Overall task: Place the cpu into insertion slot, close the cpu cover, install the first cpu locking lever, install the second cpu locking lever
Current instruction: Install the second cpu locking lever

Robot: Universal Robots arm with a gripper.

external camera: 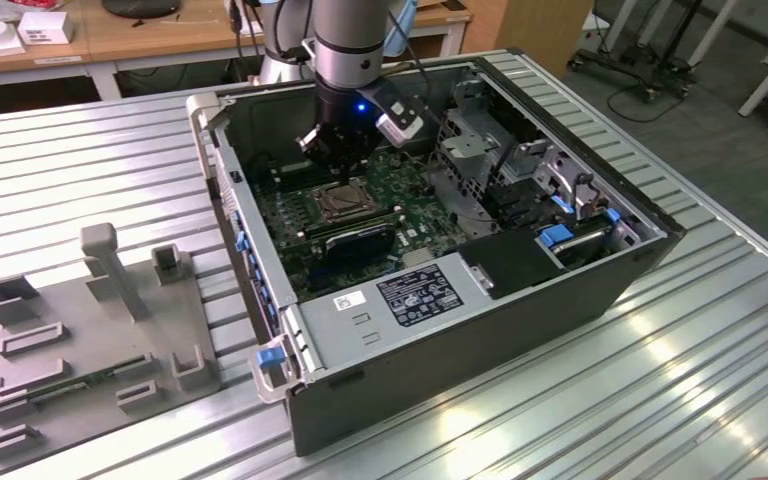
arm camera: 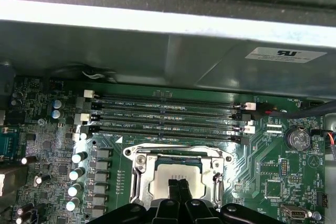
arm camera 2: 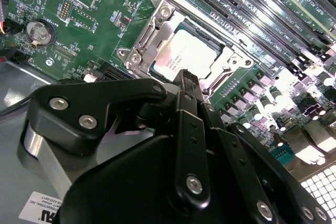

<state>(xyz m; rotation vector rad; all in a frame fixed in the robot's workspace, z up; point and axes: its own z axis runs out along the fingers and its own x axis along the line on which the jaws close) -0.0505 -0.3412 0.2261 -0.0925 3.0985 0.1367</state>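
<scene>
The cpu (arm camera 2: 184, 51) lies flat in the insertion slot (external camera: 339, 203) on the green board inside the open computer case. Its pale metal face (arm camera: 163, 174) shows through the window of the cpu cover (arm camera 2: 149, 38), which lies down flat around it. My gripper (external camera: 336, 172) hangs just above the socket, fingertips (arm camera: 174, 184) pressed together with nothing between them, over the cpu's near edge. In the second wrist view the black fingers (arm camera 2: 185, 80) hide part of the socket's edge. I cannot tell how the locking levers stand.
Long black memory slots (arm camera: 168, 114) run beside the socket, with capacitors (arm camera: 79, 158) on one side. The case walls (external camera: 244, 240) and a drive cage (external camera: 564, 235) close in the board. A grey fixture plate (external camera: 91, 330) sits on the slatted table at the exterior view's left.
</scene>
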